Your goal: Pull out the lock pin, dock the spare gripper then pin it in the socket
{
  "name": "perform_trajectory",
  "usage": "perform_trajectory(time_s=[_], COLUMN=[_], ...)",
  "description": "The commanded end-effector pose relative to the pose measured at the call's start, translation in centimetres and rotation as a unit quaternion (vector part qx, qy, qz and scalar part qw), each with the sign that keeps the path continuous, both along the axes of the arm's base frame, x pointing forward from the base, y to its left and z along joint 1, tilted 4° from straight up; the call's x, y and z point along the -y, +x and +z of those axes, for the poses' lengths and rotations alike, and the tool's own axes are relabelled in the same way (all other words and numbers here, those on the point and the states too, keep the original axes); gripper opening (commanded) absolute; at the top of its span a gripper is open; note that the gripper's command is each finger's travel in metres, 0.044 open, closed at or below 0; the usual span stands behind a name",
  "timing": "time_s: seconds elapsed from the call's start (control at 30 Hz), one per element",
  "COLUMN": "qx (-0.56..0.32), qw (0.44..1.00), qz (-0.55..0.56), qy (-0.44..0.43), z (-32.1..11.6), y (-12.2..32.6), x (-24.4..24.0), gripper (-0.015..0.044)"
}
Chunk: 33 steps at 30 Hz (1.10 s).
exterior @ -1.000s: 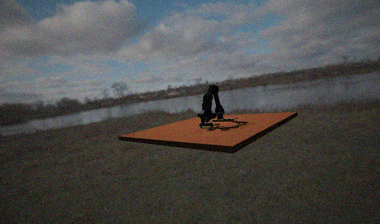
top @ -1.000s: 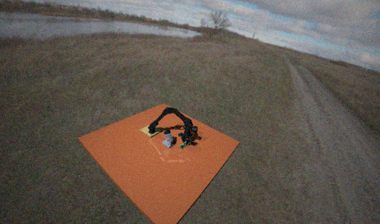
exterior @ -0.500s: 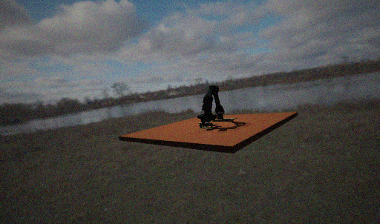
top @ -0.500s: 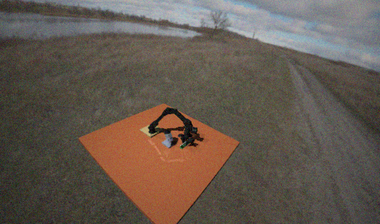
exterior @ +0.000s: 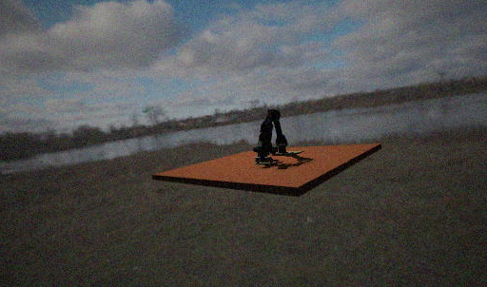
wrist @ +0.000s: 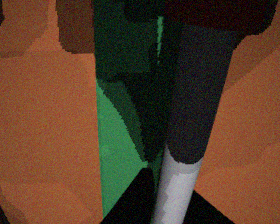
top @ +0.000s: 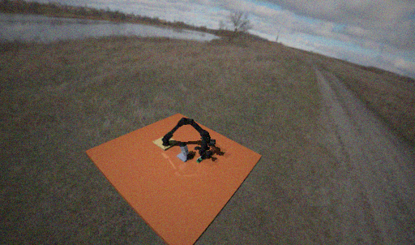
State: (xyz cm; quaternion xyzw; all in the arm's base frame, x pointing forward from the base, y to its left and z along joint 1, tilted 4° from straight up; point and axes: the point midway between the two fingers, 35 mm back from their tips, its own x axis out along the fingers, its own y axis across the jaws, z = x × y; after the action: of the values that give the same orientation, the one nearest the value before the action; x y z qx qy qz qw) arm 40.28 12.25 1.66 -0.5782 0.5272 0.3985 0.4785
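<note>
- Top view, L: pale base plate point(top: 156, 142).
- Grey mount point(top: 184, 153) at approx 4 o'clock from plate.
- Green holder point(top: 199, 160) point(wrist: 113, 165) R of mount, approx 4 o'clock.
- Gripper point(top: 205, 156) point(exterior: 262, 160) point(wrist: 153, 177) clenched, pin grasped.
- Wrist cam: pin point(wrist: 178, 187) slants twd 1 o'clock, R of holder's green face.
</note>
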Motion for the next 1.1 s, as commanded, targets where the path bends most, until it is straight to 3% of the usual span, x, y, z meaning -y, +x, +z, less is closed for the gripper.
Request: perform_trajectory(time_s=[0.0,1.07], qx=[0.000,0.000], qw=[1.000,1.000], qz=[-0.002,-0.002], qy=[-0.002,-0.002], z=[-0.1,6.9], y=[0.0,0.3], x=[0.0,0.3], gripper=[0.0000,0.0000])
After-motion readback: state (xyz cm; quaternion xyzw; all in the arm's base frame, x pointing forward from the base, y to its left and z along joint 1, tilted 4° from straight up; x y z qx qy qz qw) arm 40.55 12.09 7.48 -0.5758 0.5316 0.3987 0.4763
